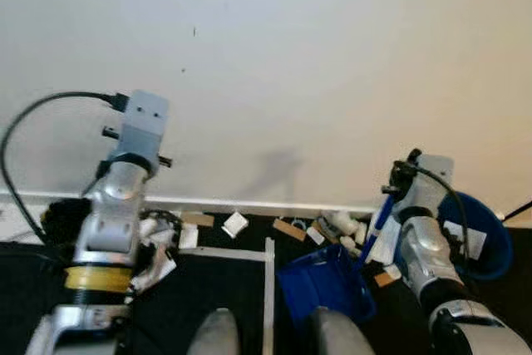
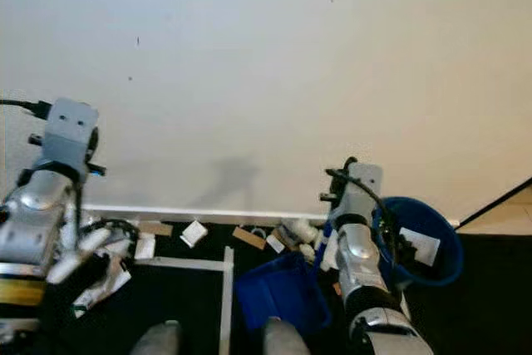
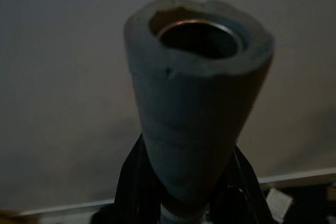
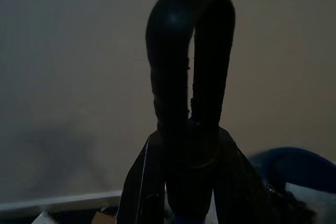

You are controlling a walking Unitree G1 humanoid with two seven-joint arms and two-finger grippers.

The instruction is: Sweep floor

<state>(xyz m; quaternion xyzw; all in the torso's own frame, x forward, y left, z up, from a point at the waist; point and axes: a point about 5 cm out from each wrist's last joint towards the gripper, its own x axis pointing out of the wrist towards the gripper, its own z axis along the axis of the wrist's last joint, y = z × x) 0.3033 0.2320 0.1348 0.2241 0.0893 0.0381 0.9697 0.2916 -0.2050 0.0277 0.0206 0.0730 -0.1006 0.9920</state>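
My left gripper (image 3: 186, 156) is shut on the broom handle (image 3: 194, 114), whose grey open end points up. My right gripper (image 4: 189, 145) is shut on the black loop handle (image 4: 190, 61) of the dustpan. The blue dustpan (image 1: 324, 284) sits on the dark floor in front of my right arm (image 1: 428, 239), with its blue shaft (image 1: 378, 220) rising to that hand. Litter lies along the white baseboard: a white paper scrap (image 1: 235, 224), cardboard pieces (image 1: 289, 229) and crumpled white bits (image 1: 341, 226). More paper scraps (image 1: 166, 247) lie by my left arm (image 1: 116, 205).
A blue bin (image 1: 486, 239) holding paper stands at the right against the wall. White tape lines (image 1: 268, 288) cross the black floor. My two feet (image 1: 218, 334) are at the near edge. The cream wall (image 1: 291, 81) is close ahead.
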